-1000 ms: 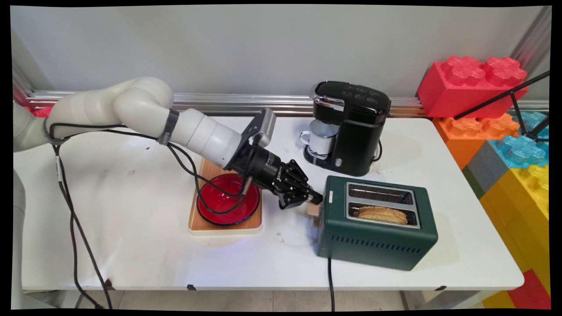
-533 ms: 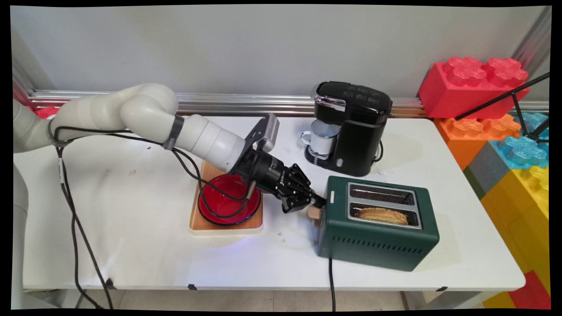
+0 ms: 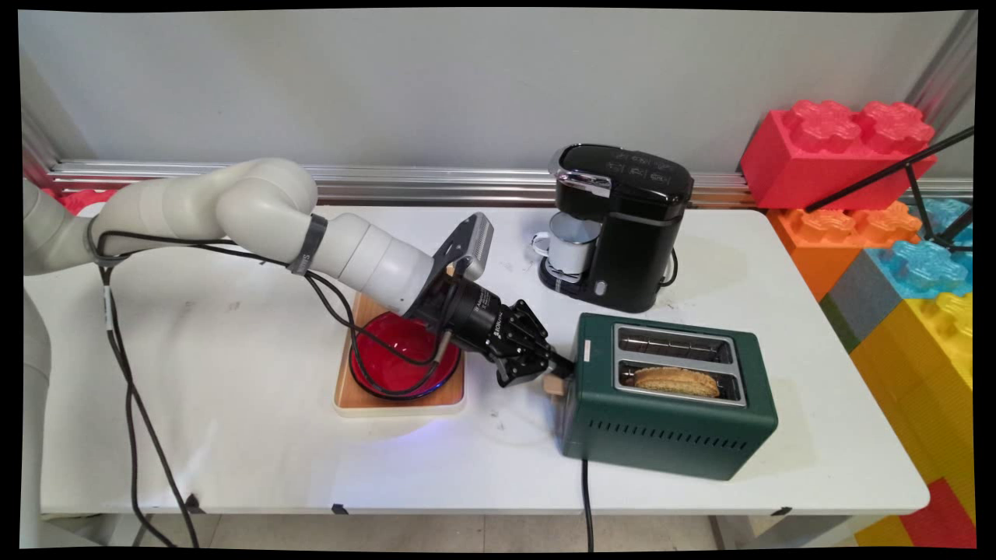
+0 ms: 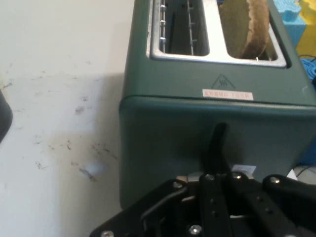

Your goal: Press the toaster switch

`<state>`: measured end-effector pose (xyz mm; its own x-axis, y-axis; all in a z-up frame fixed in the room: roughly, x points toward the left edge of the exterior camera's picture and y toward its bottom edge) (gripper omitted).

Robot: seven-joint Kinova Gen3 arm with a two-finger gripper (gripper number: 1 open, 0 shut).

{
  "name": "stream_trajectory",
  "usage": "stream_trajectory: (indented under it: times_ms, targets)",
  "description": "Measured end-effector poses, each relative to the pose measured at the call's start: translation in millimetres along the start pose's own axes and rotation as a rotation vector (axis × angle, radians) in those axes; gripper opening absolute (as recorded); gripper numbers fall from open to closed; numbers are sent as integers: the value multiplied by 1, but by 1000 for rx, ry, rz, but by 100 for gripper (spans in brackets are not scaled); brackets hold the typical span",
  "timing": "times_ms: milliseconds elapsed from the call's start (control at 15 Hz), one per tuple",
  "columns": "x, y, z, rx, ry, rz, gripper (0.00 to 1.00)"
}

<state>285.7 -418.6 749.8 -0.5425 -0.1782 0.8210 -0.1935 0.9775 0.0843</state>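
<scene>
Since a second ago we see the gripper has sunk lower along the toaster's left end face, and the tan lever knob under it has gone down too, from about mid-height toward the lower half of that face; the fingers are pressed together, one black tip lying against the green end wall in the hand view, resting on top of the knob in the main view; nearest us the toaster's black cord drops over the table's front edge; the toaster holds a slice of toast in its near slot, the far slot bare; left of the gripper a red bowl sits on a wooden tray, partly under the arm; farther back a black coffee maker stands with a white mug in its bay.
</scene>
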Motion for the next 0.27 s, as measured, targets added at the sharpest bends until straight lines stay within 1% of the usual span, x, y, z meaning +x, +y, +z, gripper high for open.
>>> stream_trajectory:
  times_ms: [267]
  targets:
    - [-4, 0, 1, -3, -7, -2, 0]
